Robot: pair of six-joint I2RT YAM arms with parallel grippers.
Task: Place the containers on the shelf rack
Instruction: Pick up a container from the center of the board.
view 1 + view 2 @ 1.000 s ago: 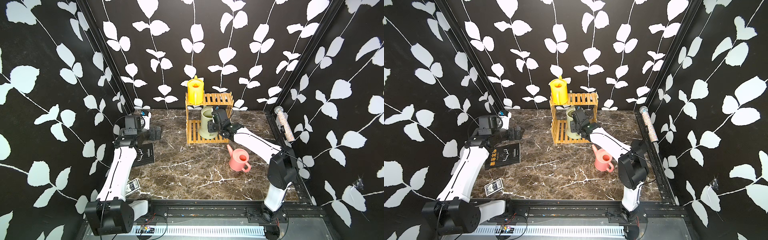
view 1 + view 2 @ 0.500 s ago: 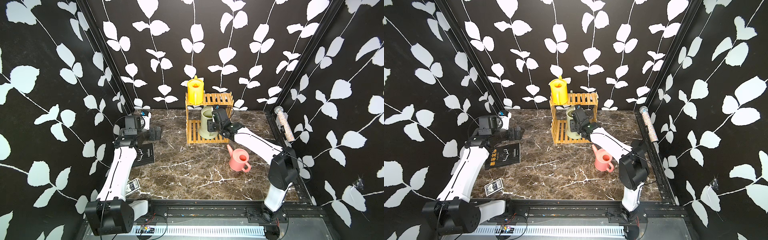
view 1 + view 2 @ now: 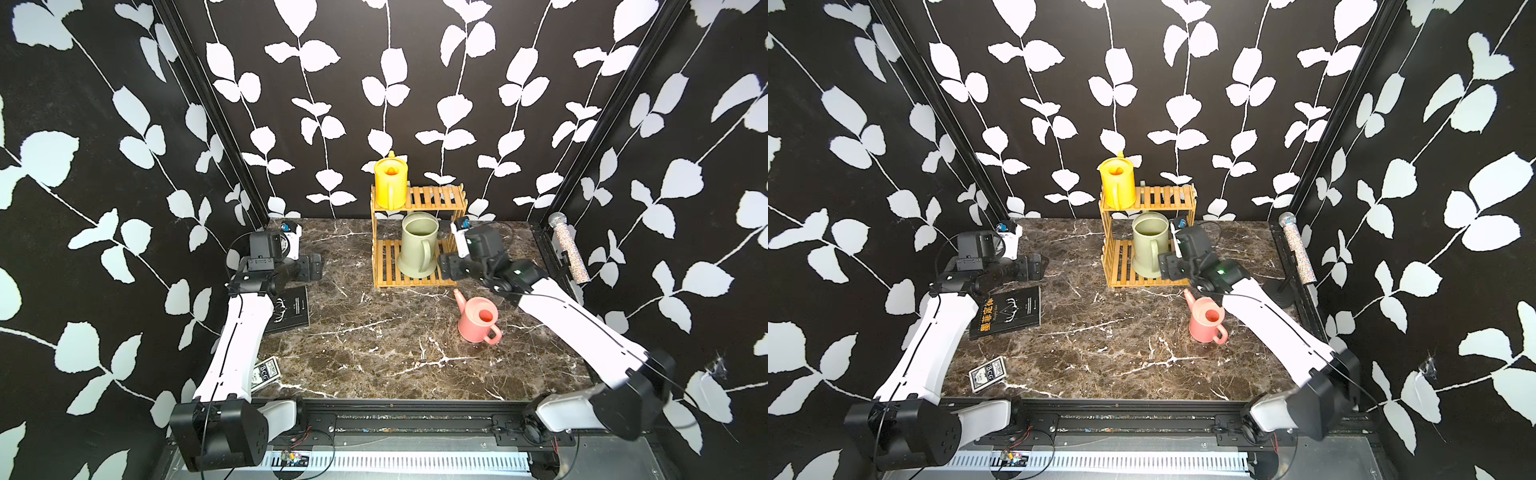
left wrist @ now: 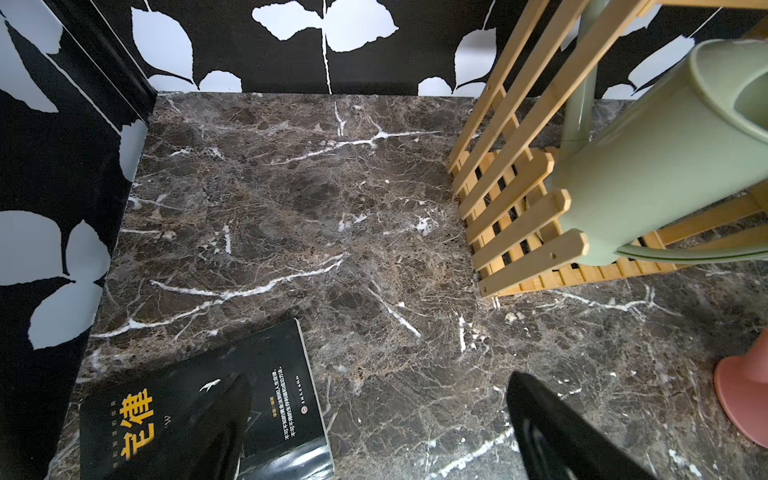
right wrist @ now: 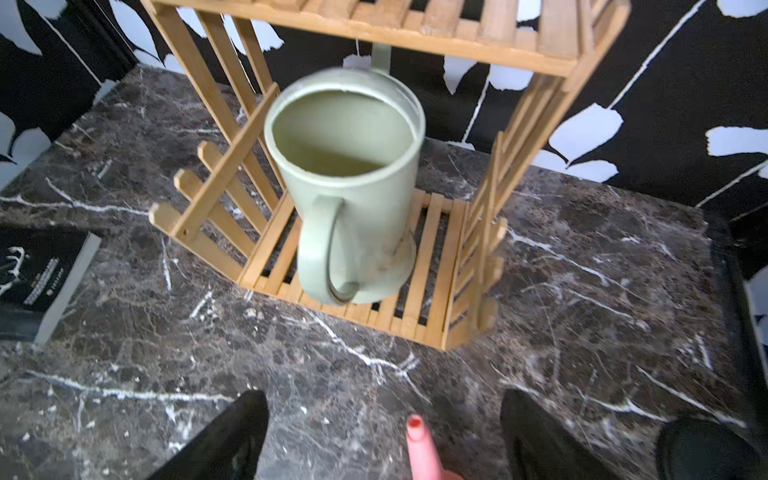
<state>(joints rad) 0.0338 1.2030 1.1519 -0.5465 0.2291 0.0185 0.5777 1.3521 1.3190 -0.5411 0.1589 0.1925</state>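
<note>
**A:** Where is the green can (image 3: 417, 249)?

**B:** Upright on the lower shelf of the rack (image 3: 436, 198), near its front edge. That is just above the middle of the frame in both top views. The handle faces the bottom of the frame and the spout runs up behind the can.

**A:** And the other two?

**B:** The yellow can (image 3: 390, 187) stands on the top shelf, at its left end. The pink can (image 3: 478, 318) is off the rack, on the worktop (image 3: 374, 345) below and to the right of it. Its spout aims up-left at the rack's front right corner and its handle points to the lower right.

**A:** Is the right claw (image 5: 382, 397) holding anything?

**B:** No. Its fingers are spread wide with nothing between them. It hangs just right of the green can, apart from it, above the pink spout.

**A:** And the left claw (image 4: 380, 376)?

**B:** Also spread wide and empty. It is at the left of the frame, well apart from the rack, near a black book (image 3: 1007, 311).

**A:** Anything else?

**B:** A card deck (image 3: 987, 373) lies at the worktop's lower left. A glittery microphone (image 3: 569, 249) leans at the right edge.
</note>
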